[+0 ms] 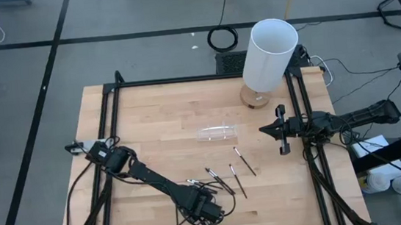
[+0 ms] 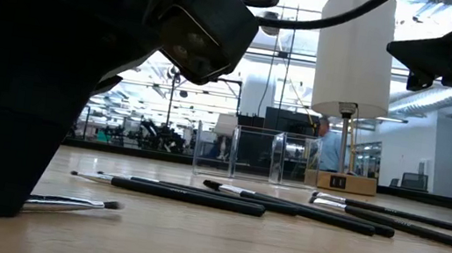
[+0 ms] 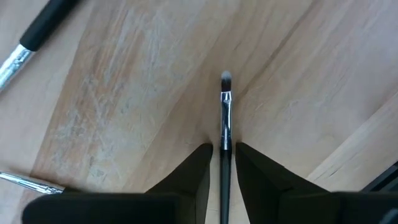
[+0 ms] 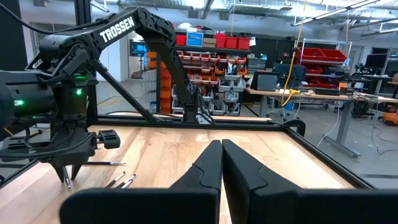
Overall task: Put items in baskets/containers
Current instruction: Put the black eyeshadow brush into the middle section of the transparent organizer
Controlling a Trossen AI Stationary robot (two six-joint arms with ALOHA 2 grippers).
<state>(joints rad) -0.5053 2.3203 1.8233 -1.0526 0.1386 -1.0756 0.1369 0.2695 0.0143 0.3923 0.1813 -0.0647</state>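
Right now the left hand (image 1: 208, 209) is down at the near edge of the desk (image 1: 149, 117), in the middle of the scattered sticks. In the left wrist view its fingers (image 3: 193, 168) stand narrow w/ one stick (image 3: 225, 124) running between them, silvery ferrule and tuft poking out ahead. Pads look just beside the shaft, but whether they're pinching it I can't tell, so treat it as a grasp in progress.

The right hand (image 1: 282, 129) waits at the right side of the desk, near the white cylinder (image 1: 269, 54), fingers pressed together w/ nothing in them.

The other sticks (image 1: 236, 175) lie loose on the wood around the left hand, and the clear tray (image 1: 217, 132) sits farther back, mid-desk, left of the cylinder's wooden base. Tray looks empty from above; the low view doesn't settle it.

To do this step well, IMO:
- squeeze fully before lifting; the shaft is thin and round, so it'll roll out of a loose pinch
- lift straight up, clear of the neighbours
- carry far-and-right to the tray, turn the stick lengthwise w/ the tray's long side, since the two look about equal in length
- release low so it doesn't bounce out of the tray.
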